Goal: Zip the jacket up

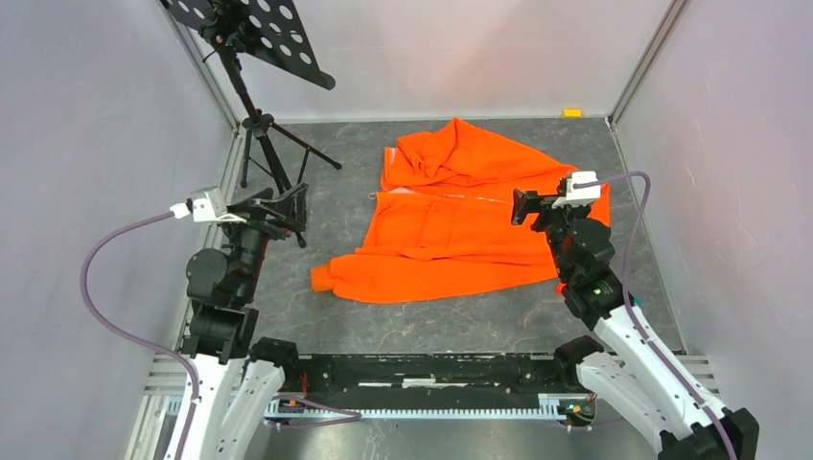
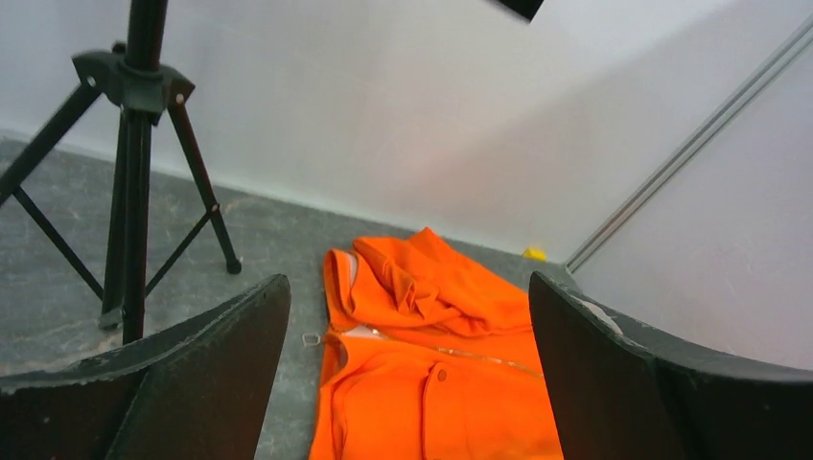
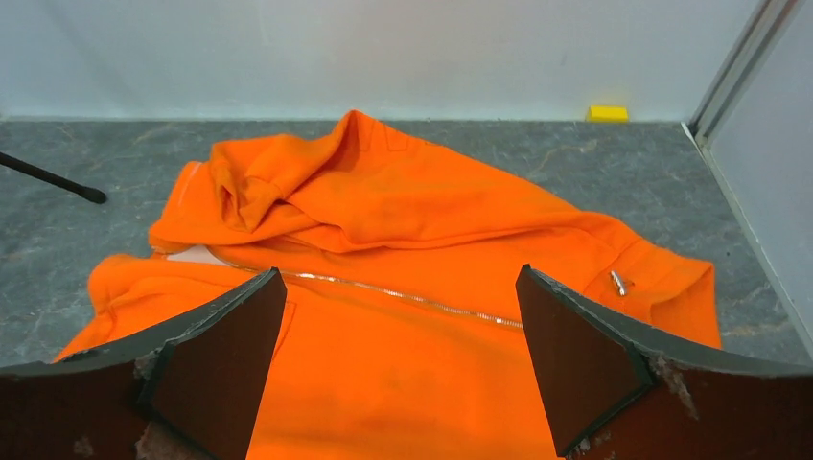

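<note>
Since both arms hover with nothing held, the step in hand reads as approach: find the slider and get a hold.

The jacket (image 1: 451,235) lies on the table (image 1: 383,326) just beside the feet of the music stand (image 1: 257,125) and spreads away from it. One panel is bunched in folds and the sleeves are loose. The zipper (image 3: 403,293) runs as a thin light line from the stand-side end to the end away from the stand. A small metal piece (image 3: 618,283) sits at the end away from the stand, probably the pull. Another metal bit (image 2: 310,338) shows at the stand-side end, and I cannot tell which one is the slider.

- **Left gripper** (image 2: 407,287): spread wide and empty, right by the stand's near feet, short of the jacket.
- **Right gripper** (image 3: 401,278): spread wide and empty, over the jacket end away from the stand.

To do the step well:
- Narrow the right pincer before dropping, since the pull is tiny and lies flat on soft fleece.
- Pinch the metal only, not the cloth.
- Have the left pincer pin the fabric next to the track so it stays taut.
- The bunched folds could snag the slider, so flatten them first.
- Draw the slider slowly and straight along the teeth.
</note>
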`<state>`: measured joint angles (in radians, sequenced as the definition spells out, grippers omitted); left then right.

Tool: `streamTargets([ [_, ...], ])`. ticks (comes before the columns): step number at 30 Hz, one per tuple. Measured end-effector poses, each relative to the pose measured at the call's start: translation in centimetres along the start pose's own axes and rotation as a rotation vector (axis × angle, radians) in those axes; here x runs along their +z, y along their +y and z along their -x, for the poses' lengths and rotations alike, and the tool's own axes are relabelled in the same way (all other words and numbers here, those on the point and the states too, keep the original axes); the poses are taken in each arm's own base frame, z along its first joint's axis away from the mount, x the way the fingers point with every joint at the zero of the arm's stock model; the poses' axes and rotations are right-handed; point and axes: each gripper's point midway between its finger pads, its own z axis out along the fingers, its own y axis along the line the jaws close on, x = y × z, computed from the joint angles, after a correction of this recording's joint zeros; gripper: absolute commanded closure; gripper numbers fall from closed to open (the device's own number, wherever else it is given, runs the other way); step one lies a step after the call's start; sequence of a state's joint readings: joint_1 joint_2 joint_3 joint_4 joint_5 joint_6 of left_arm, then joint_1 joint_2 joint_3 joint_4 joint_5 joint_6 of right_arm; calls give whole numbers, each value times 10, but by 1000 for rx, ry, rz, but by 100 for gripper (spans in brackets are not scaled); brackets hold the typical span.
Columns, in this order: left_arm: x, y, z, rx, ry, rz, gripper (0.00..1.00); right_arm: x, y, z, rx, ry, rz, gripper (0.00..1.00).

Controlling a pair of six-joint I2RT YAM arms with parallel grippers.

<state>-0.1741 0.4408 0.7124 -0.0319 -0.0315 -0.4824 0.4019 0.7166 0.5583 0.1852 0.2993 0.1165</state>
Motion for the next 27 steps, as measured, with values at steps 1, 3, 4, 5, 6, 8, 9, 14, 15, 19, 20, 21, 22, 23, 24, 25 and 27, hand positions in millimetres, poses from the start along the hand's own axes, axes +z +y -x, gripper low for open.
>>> streamTargets([
  [1,2,1,-6,1,22,2,0,2,-1,-5,0,15,-11,2],
  [3,6,6,-22,2,85,16,0,9,0,-20,2,63,-21,2],
  [4,8,10,-33,1,126,26,0,11,1,-27,2,85,-15,2],
  [5,11,13,-41,0,159,35,0,14,5,-37,3,117,-4,2],
  [6,13,17,-54,-3,208,48,0,16,8,-47,8,150,8,2],
  [8,17,25,-78,-16,302,79,0,20,17,-71,40,228,35,2],
  [9,18,30,-95,-28,370,97,0,21,22,-81,54,265,58,2],
  [14,19,41,-159,-100,618,123,0,27,66,-130,123,435,267,3],
  [15,18,42,-170,-120,662,126,0,29,80,-140,142,476,326,10],
  [19,17,42,-204,-205,792,129,0,39,135,-168,167,597,520,17],
  [20,17,40,-212,-231,822,123,0,42,149,-173,169,616,566,19],
  [21,16,39,-220,-256,858,116,0,45,165,-176,171,631,613,20],
  [22,15,39,-229,-280,892,114,0,49,176,-179,173,637,647,22],
  [23,13,38,-237,-302,925,113,2,52,187,-180,172,640,678,25],
  [24,11,38,-244,-320,954,114,4,56,197,-181,171,643,704,28],
  [25,9,38,-249,-336,980,114,7,63,206,-181,171,639,726,33],
  [27,6,36,-256,-365,1014,111,11,76,220,-181,166,630,758,37],
])
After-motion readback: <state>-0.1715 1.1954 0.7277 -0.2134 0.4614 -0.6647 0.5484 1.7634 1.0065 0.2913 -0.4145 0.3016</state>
